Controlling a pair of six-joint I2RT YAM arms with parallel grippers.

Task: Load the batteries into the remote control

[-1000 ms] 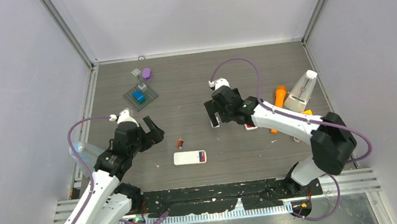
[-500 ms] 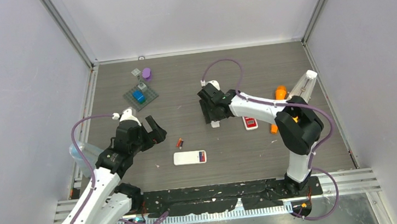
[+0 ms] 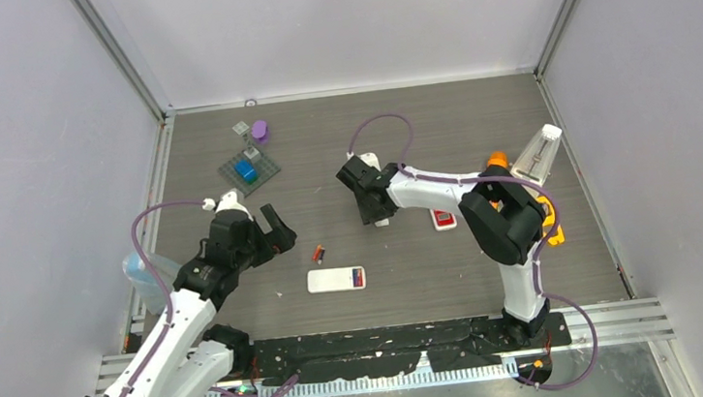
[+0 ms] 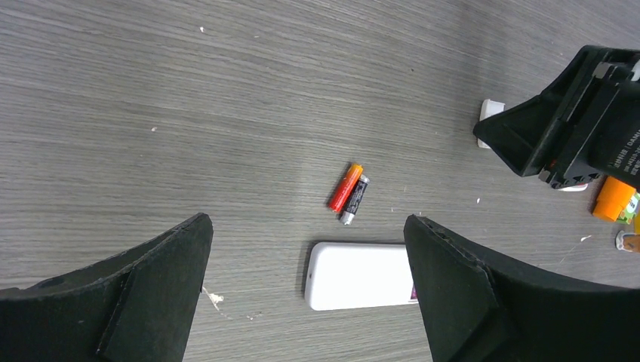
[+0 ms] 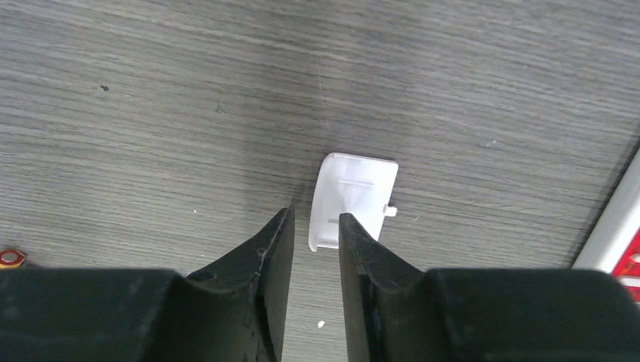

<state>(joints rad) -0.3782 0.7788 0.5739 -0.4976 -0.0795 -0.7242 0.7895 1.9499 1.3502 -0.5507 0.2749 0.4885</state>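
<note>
The left claw hung wide open above the desk. The batteries, one red-orange and one dark, lay side by side and touching, just beside the white remote control. The right claw stood narrow but not shut. The near corner of a small white cover sat in its gap, with bare desk showing beside one finger.

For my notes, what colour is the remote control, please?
The remote control is white; left wrist view shows it best.
</note>
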